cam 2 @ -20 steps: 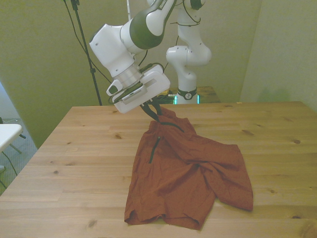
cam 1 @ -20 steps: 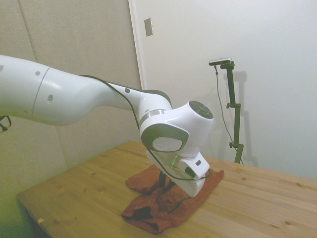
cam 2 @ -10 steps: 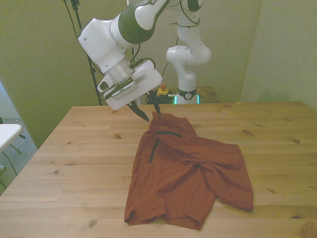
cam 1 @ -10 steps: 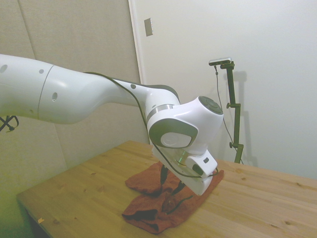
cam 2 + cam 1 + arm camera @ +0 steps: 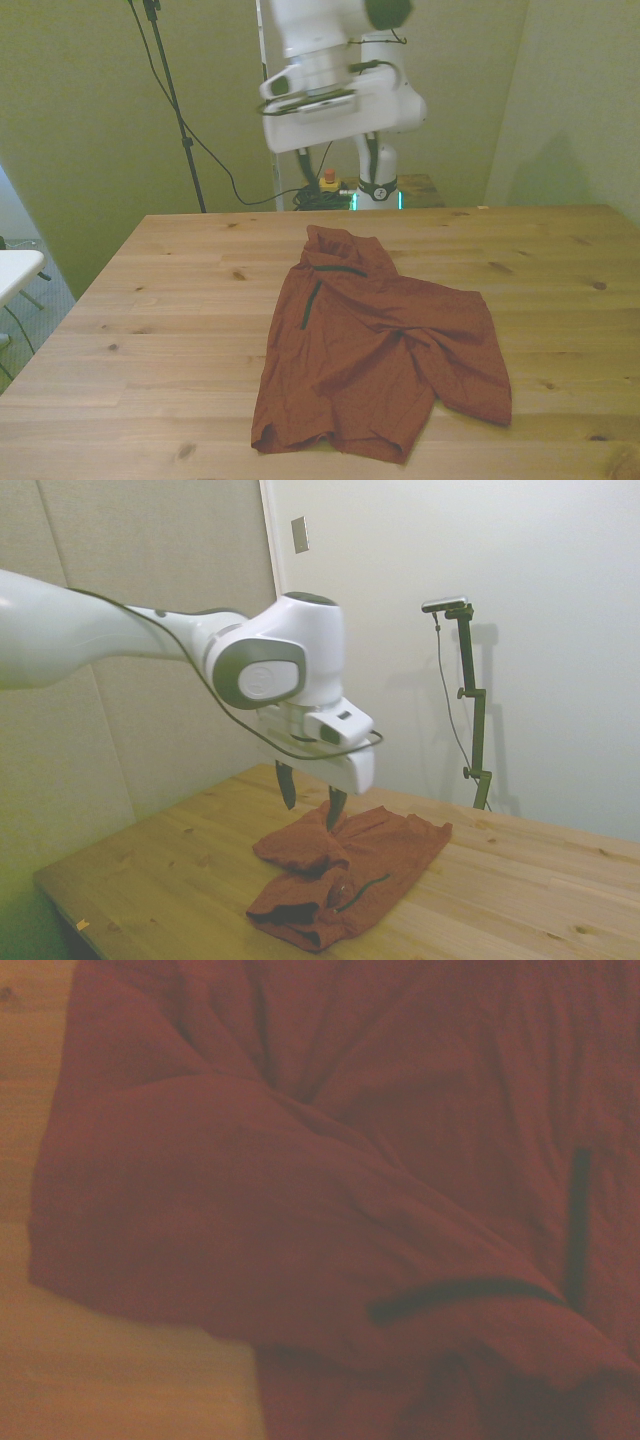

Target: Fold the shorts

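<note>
The rust-orange shorts [image 5: 380, 340] lie crumpled on the wooden table [image 5: 150, 300], leg hems toward the near edge in the front view. The far waist corner [image 5: 335, 250] is folded over onto the rest, with a thin dark pocket line [image 5: 310, 303] below it. In the side view my gripper [image 5: 310, 798] hangs open a short way above the far end of the shorts [image 5: 345, 870], holding nothing. The wrist view is filled by the folded fabric [image 5: 300, 1210] and a dark pocket line [image 5: 460, 1295].
Bare wood [image 5: 560, 270] lies around the shorts on all sides. The table's near edge is out of the picture in the front view. The robot's base [image 5: 378, 150] stands behind the far edge.
The gripper let go of the waist corner it was pinching, opened, and rose up and back from the shorts. The folded corner stayed lying on the fabric.
</note>
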You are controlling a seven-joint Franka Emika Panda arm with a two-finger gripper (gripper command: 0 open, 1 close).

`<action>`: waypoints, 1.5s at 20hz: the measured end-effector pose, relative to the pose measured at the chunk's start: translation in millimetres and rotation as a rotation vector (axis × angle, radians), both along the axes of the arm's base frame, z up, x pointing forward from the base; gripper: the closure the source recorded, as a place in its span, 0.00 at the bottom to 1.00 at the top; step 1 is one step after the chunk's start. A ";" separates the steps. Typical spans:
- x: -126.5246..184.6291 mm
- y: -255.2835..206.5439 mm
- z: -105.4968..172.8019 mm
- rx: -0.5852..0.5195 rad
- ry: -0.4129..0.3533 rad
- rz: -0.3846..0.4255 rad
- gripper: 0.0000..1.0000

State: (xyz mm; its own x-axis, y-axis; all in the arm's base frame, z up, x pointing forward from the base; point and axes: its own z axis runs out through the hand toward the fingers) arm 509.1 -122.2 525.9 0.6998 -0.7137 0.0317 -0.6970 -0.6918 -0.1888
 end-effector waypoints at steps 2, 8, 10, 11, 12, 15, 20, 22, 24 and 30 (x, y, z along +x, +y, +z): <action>13.5 68.8 -12.2 -0.101 -0.044 0.031 0.00; 19.6 206.2 -112.1 -0.398 -0.128 0.217 0.00; 10.0 227.1 -131.4 -0.501 -0.148 0.286 0.00; 6.1 232.8 -136.6 -0.551 -0.162 0.315 0.00; 3.0 238.6 -139.8 -0.598 -0.181 0.343 0.00; -3.3 256.1 -145.2 -0.736 -0.261 0.431 0.00; -19.7 281.7 -176.7 -0.911 -0.394 0.551 0.00; -28.8 285.3 -203.1 -0.921 -0.382 0.573 0.00; -31.6 286.5 -210.0 -0.934 -0.370 0.578 0.00; -29.2 271.0 -207.3 -0.947 -0.357 0.548 0.00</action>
